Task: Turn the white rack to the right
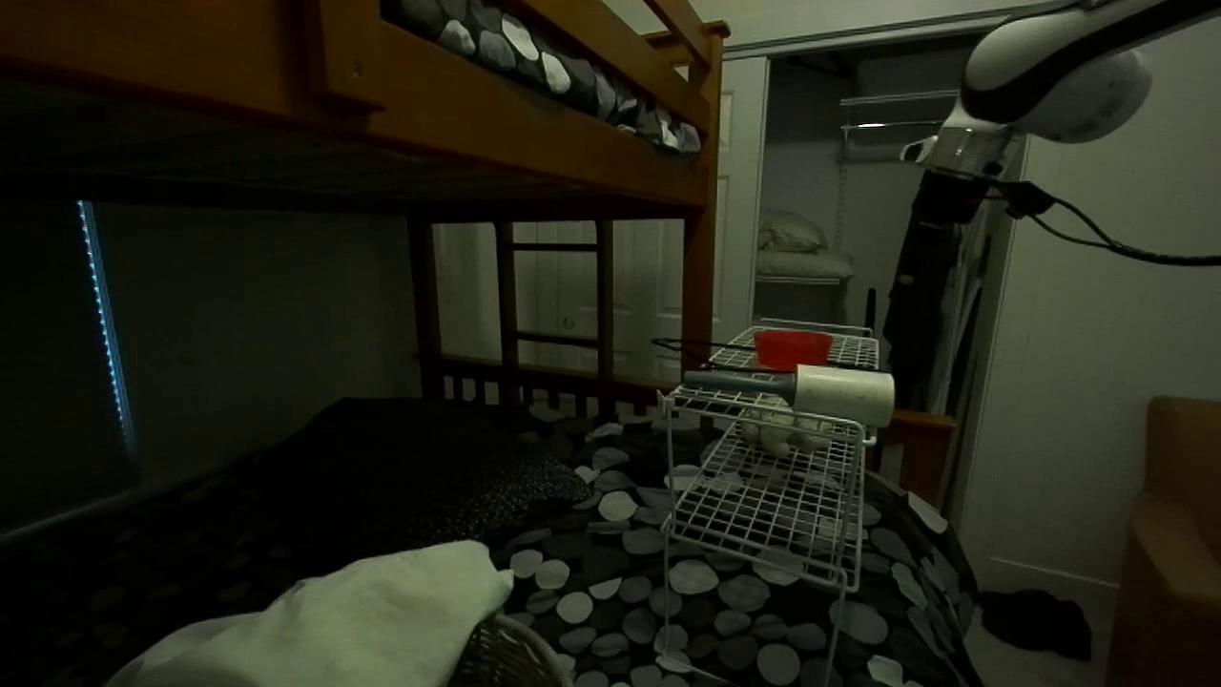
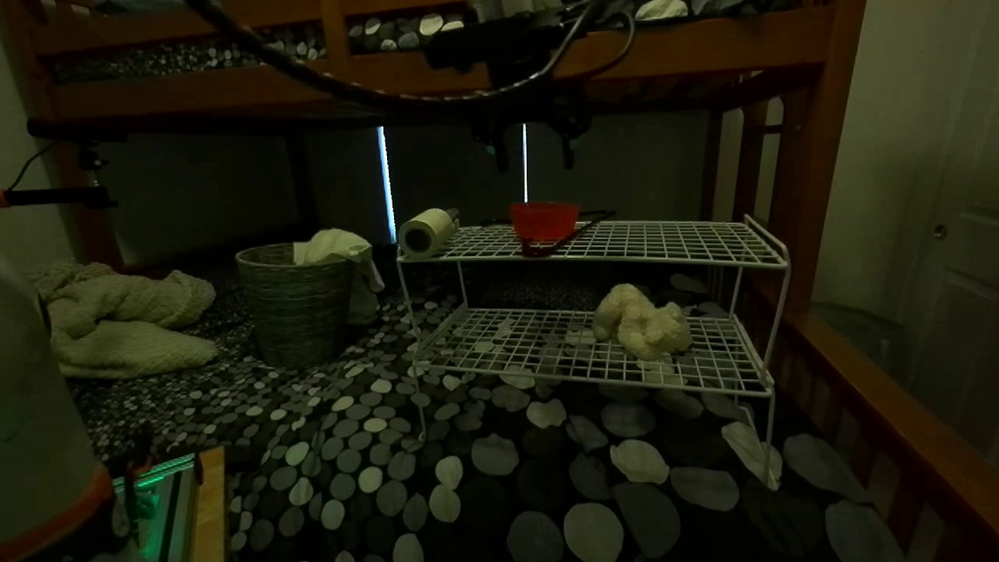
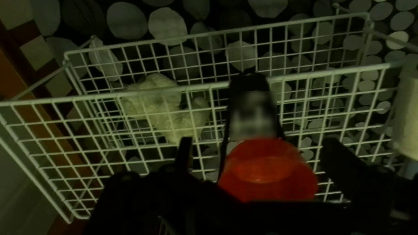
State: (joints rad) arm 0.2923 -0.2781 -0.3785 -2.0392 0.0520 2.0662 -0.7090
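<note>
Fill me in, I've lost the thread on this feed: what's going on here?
The robot arm has nothing in its grasp. Its end effector hangs open, higher than the white rack, with no contact showing, so nothing appears to be turning the rack at this moment. The rack stands upright on the patterned bedding. On its top are a red bowl and, at one end, a white roller with a handle; a fluffy cream bundle lies one level down.

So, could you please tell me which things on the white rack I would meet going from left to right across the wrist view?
On the white rack: cream fluffy bundle on its lower shelf → red bowl → white roller at the picture's edge.
</note>
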